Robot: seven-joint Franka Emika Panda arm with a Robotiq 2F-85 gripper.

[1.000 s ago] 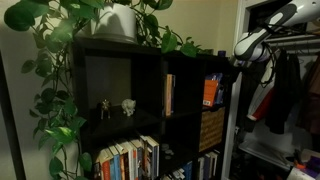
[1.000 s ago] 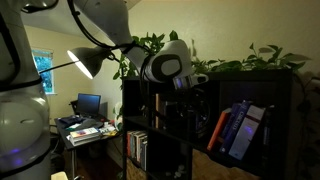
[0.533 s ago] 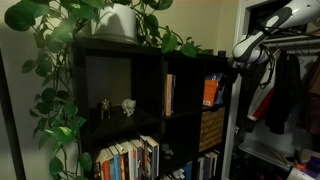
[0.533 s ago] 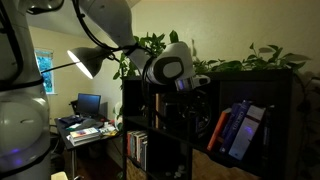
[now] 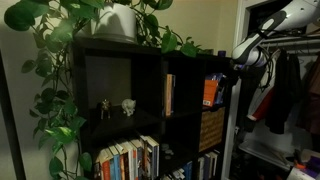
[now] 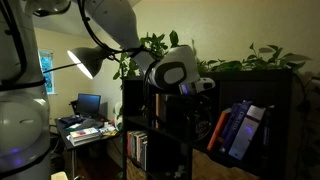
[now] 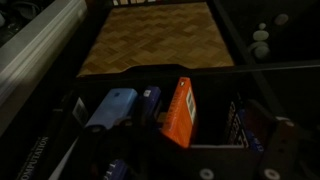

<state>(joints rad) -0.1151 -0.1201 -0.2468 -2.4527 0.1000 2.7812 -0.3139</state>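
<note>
Left end of the shelf point(image 5: 150, 52): leafy plant point(image 5: 55, 60) trailing down the left side, white pot point(image 5: 121, 22) on the top left corner. Upper left compartment: two small figurines point(image 5: 116, 106) near its front edge. Below them, a row of books point(image 5: 130, 160). Middle upper compartment: a few thin books point(image 5: 169, 95), upright by its left wall.

Upper right compartment: orange book point(image 5: 210, 90), upright, spine out. The wrist view shows a pale blue book point(image 7: 112, 108) and a dark book point(image 7: 148, 100) beside it. A woven basket point(image 5: 211, 128) sits in the compartment under it.

My tool point(image 5: 238, 68) hangs at the shelf's top right corner, just outside the front of that upper right compartment. Its jaws are spread as wide as they go, with nothing between them and nothing touched.

Key relation: the orange book lies straight ahead of the tool, a bit inward from the shelf's right edge, near but apart. Its long axis is vertical on the shelf. In the wrist view it runs top to bottom of the picture, slightly tilted, spine toward me. The dark book is just beside it or touching it; too dim to tell which.

Right of the shelf: clothes point(image 5: 280, 95) hanging, well apart from the tool.
</note>
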